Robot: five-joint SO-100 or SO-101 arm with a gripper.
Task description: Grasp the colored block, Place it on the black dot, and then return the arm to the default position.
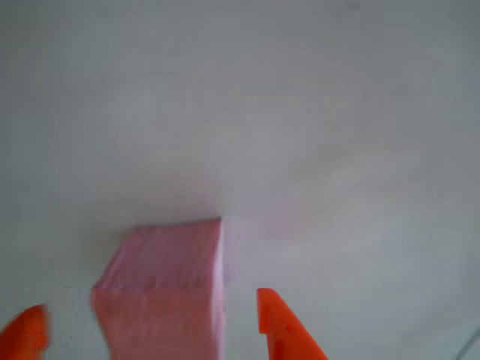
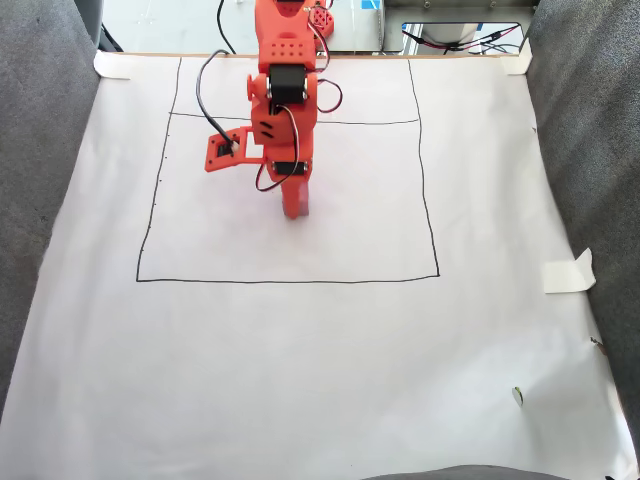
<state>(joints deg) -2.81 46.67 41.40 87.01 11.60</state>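
Note:
In the other view, the light pink colored block (image 1: 161,277) sits on the white paper at the bottom. My gripper (image 1: 150,300) is open and straddles it. One orange finger (image 1: 26,334) is to its left and the other orange finger (image 1: 281,326) to its right, each with a gap to the block. In the fixed view, the orange arm (image 2: 283,95) reaches down inside the drawn square, and its gripper (image 2: 294,208) covers most of the block. A small dark tear lies far off at the paper's lower right.
White paper (image 2: 300,350) covers the table, with a black drawn square (image 2: 290,281) on it. Grey fabric flanks both sides. Tape pieces (image 2: 568,272) hold the paper's edges. Cables and boxes sit behind the arm's base. A thin dark cable (image 1: 472,341) crosses the other view's lower right corner.

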